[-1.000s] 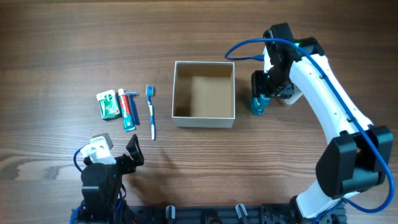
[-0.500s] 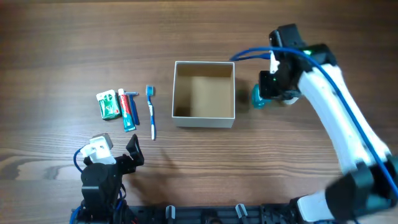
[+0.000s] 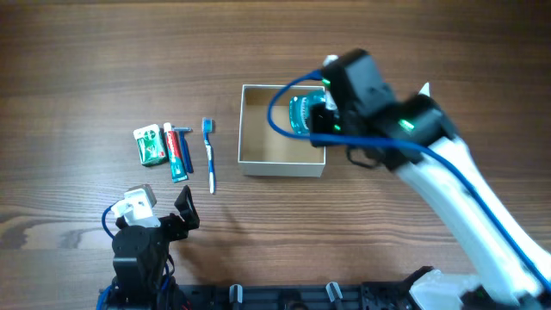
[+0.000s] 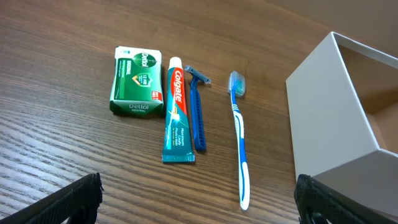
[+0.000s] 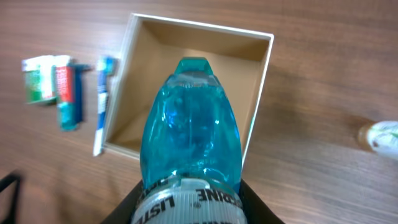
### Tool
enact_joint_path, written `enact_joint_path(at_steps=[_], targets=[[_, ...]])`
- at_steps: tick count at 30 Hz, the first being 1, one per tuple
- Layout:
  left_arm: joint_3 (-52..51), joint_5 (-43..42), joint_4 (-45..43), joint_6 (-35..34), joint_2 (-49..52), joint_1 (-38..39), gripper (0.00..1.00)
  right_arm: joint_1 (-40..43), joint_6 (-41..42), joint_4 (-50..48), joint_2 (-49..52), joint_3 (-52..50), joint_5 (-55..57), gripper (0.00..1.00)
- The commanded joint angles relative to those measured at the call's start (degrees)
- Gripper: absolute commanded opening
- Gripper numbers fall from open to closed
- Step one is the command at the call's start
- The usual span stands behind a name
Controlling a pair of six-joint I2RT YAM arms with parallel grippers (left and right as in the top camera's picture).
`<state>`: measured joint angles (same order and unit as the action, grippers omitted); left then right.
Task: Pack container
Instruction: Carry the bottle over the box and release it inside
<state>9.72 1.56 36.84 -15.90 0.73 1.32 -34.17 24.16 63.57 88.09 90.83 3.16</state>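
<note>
We see the whole table (image 3: 86, 52) from directly above in the overhead view. The left wrist view sits low and near the surface, facing obliquely toward the container (image 4: 323, 112). The right wrist view looks steeply down, close behind a blue bottle (image 5: 189, 137). All three views share the container and toothbrush (image 4: 239, 143).

container (image 3: 280, 170): white outside, tan brown inside
bottle (image 5: 190, 130): see-through blue-green, white label with dark letters
soap box (image 4: 137, 79): green with white letters
toothpaste (image 4: 176, 112): blue-green, red and white
razor (image 4: 198, 115): blue
toothbrush (image 4: 238, 137): blue and white
bench (image 3: 86, 52): brown wood with darker streaks
</note>
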Motion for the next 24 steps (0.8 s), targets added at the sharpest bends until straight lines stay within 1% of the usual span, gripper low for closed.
enact_joint_path(at_steps=[1,2,5,8,12,13,14,16,17,18,24], targets=[[-0.81,-1.11,0.2,0.5,-0.57,-0.48,1.0,0.74,2.86,-3.69,9.07,0.46,3.69,0.04],[-0.81,-1.11,0.2,0.5,-0.57,-0.48,1.0,0.83,2.86,-4.46,12.2,0.46,3.72,0.04],[-0.81,-1.11,0.2,0.5,-0.57,-0.48,1.0,1.75,2.95,-6.4,17.44,0.46,3.78,0.04],[-0.81,-1.11,0.2,0.5,-0.57,-0.48,1.0,3.52,3.5,-8.15,19.71,0.46,3.34,0.05],[-0.81,-1.11,0.2,0.5,-0.57,-0.48,1.0,5.79,4.46,-8.83,20.06,0.46,3.23,0.05],[-0.81,-1.11,0.2,0.5,-0.57,-0.48,1.0,6.23,4.37,-8.92,20.06,0.46,2.75,0.11],[-0.81,-1.11,0.2,0.5,-0.57,-0.48,1.0,6.4,4.11,-8.92,20.09,0.46,2.01,0.36],[-0.81,-1.11,0.22,0.5,-0.57,-0.48,1.0,6.34,1.31,-9.22,20.09,0.46,0.59,0.4],[-0.81,-1.11,0.2,0.5,-0.57,-0.48,1.0,6.21,-0.13,-9.14,20.09,0.46,0.44,0.54],[-0.81,-1.11,0.2,0.5,-0.57,-0.48,1.0,6.12,-0.24,-8.85,20.09,0.46,0.63,0.62],[-0.81,-1.11,0.2,0.5,-0.57,-0.48,1.0,6.12,-0.17,-7.45,19.3,0.46,0.94,0.75]])
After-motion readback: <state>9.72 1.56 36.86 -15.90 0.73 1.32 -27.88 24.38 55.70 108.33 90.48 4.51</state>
